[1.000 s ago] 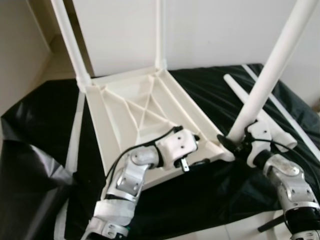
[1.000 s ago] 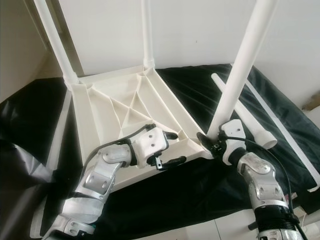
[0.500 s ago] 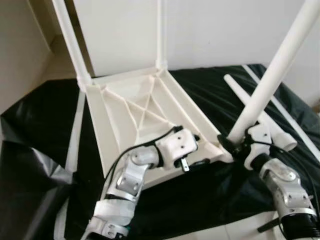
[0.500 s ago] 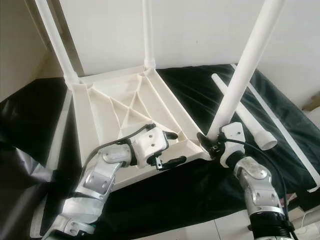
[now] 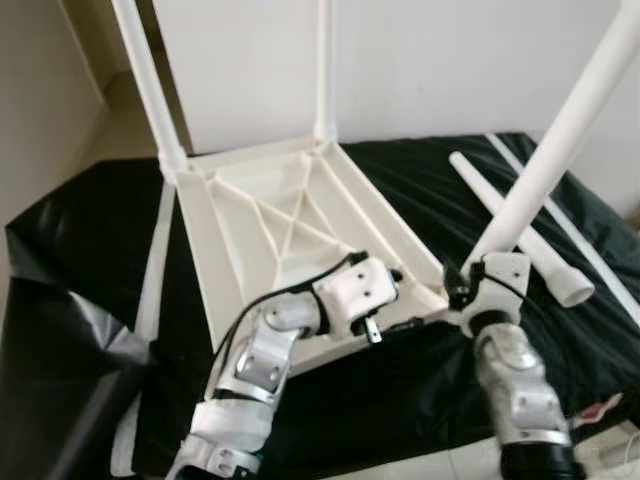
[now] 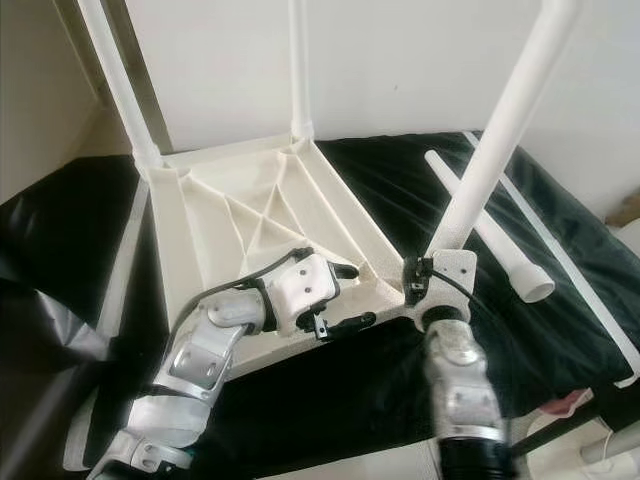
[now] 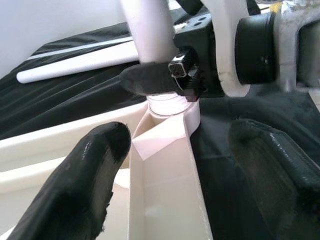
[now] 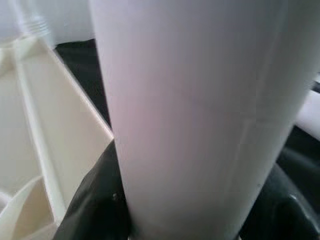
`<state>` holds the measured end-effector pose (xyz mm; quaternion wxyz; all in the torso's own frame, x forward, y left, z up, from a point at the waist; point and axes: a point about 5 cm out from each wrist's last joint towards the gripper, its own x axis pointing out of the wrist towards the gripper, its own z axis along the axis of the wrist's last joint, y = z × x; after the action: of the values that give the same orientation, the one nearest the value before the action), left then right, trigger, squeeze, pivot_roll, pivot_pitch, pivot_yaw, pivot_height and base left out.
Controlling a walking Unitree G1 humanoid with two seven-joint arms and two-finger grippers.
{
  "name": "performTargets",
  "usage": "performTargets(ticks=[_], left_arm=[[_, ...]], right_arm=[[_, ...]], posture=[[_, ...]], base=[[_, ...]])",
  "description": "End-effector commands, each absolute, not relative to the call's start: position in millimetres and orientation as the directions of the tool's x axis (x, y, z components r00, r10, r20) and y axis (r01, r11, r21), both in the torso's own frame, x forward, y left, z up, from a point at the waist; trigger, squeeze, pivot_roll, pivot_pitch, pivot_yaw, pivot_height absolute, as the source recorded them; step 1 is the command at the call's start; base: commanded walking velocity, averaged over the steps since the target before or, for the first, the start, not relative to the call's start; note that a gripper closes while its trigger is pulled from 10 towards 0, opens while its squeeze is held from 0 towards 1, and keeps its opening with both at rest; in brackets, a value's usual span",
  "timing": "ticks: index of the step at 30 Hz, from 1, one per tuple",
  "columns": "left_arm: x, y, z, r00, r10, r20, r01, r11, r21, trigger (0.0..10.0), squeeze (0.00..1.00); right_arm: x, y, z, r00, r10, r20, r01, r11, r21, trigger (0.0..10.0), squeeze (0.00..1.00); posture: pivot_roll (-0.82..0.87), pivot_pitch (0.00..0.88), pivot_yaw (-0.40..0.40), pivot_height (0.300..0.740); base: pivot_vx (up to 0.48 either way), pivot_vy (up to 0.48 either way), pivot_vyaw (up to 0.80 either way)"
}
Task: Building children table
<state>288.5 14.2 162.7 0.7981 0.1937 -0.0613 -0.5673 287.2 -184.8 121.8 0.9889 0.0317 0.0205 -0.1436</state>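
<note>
Tabletop [image 5: 290, 230]: upside down on the black sheet [image 5: 420, 390], ribbed underside facing up — lying flat.
Far legs: two white legs [image 5: 150, 90] stand up from the two far corners of the tabletop, near the wall [image 5: 450, 70].
Near-right leg [image 5: 560, 150]: we hold it upright-leaning at the near-right corner, its foot sitting on the corner socket [image 7: 167, 107].
Right gripper [image 6: 420, 285]: clenched on that leg just above the socket; in the right wrist view the leg sits between our black fingers [image 8: 92, 200].
Left gripper [image 5: 395, 325]: released, fingers spread, resting at the near edge of the tabletop just beside the same corner; the left wrist view looks between its two pads [image 7: 85, 175] at the socket and the right gripper beyond.
Spare leg [image 5: 520, 240]: lies flat on the sheet, right of the tabletop — behind the held leg.
Thin rod [image 5: 570, 235]: lies on the sheet beside the spare leg, farther right.
</note>
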Motion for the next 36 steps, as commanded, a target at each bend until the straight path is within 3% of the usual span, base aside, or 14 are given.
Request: performTargets(ticks=[1,6,17,18,19,20,27,28,30,31,34,36], left_arm=[[301.7,17.2,170.3,0.543,-0.84,-0.02,0.784,0.499,0.369,10.0,0.0],[302.5,16.8,172.6,0.54,-0.842,-0.009,0.787,0.501,0.361,10.0,0.0],[302.3,9.7,173.6,0.521,-0.854,-0.007,0.791,0.479,0.38,10.0,0.0],[303.1,7.4,174.1,0.517,-0.856,-0.009,0.79,0.474,0.389,10.0,0.0],[303.1,7.4,174.1,0.517,-0.856,-0.009,0.79,0.474,0.389,10.0,0.0],[303.3,5.2,174.8,0.514,-0.858,-0.007,0.791,0.47,0.392,10.0,0.0],[300.6,-2.0,178.2,0.476,-0.879,0.018,0.813,0.448,0.372,10.0,0.0],[299.9,-0.8,176.2,0.475,-0.88,0.01,0.816,0.445,0.371,10.0,0.0],[299.9,-0.8,176.2,0.475,-0.88,0.01,0.816,0.445,0.371,10.0,0.0],[298.8,2.0,174.3,0.475,-0.88,0.01,0.819,0.446,0.36,10.0,0.0],[298.8,5.6,172.4,0.482,-0.876,0.011,0.822,0.457,0.341,10.0,0.0],[303.4,15.7,170.9,0.531,-0.847,0.027,0.803,0.514,0.302,10.0,0.0]], right_arm=[[275.9,-187.4,91.0,0.889,-0.408,-0.207,0.426,0.904,0.047,10.0,0.0],[274.8,-174.6,90.8,0.889,-0.401,-0.22,0.424,0.903,0.068,10.0,0.0],[272.6,-173.8,95.0,0.888,-0.419,-0.19,0.432,0.901,0.032,10.0,0.0],[271.6,-174.8,97.2,0.886,-0.431,-0.17,0.441,0.897,0.025,10.0,0.09],[271.6,-174.8,97.2,0.886,-0.431,-0.17,0.441,0.897,0.025,10.0,0.09],[270.1,-176.6,99.2,0.886,-0.439,-0.152,0.447,0.894,0.025,10.0,1.0],[260.2,-180.4,98.3,0.904,-0.405,-0.133,0.408,0.913,-0.006,10.0,1.0],[255.5,-181.2,96.9,0.912,-0.39,-0.129,0.391,0.92,-0.019,10.0,0.57],[255.5,-181.2,96.9,0.912,-0.39,-0.129,0.391,0.92,-0.019,10.0,0.57],[249.2,-181.7,96.6,0.928,-0.355,-0.116,0.355,0.935,-0.024,10.0,0.0],[242.7,-182.5,95.6,0.939,-0.325,-0.11,0.324,0.946,-0.028,10.0,0.0],[231.6,-183.2,94.1,0.963,-0.25,-0.104,0.249,0.968,-0.024,10.0,0.0]], posture=[[-0.07,0.002,-0.003,0.74],[-0.08,0.005,0.001,0.74],[-0.08,0.007,-0.002,0.74],[-0.08,0.007,-0.002,0.74],[-0.08,0.007,-0.002,0.74],[-0.08,0.008,-0.003,0.74],[-0.09,0.007,-0.001,0.74],[-0.09,0.007,0.004,0.74],[-0.09,0.007,0.004,0.74],[-0.1,0.006,0.008,0.74],[-0.1,0.004,0.012,0.74],[-0.11,0.004,0.018,0.74]], base=[[0.0,0.0,0.0],[0.0,0.0,0.0],[0.0,0.0,0.0],[0.0,0.0,0.0],[0.0,0.0,0.0],[0.0,0.0,0.0],[0.0,0.0,0.0],[0.0,0.0,0.0],[0.0,0.0,0.0],[0.0,0.0,0.0],[0.0,0.0,0.0],[0.0,0.0,0.0]])
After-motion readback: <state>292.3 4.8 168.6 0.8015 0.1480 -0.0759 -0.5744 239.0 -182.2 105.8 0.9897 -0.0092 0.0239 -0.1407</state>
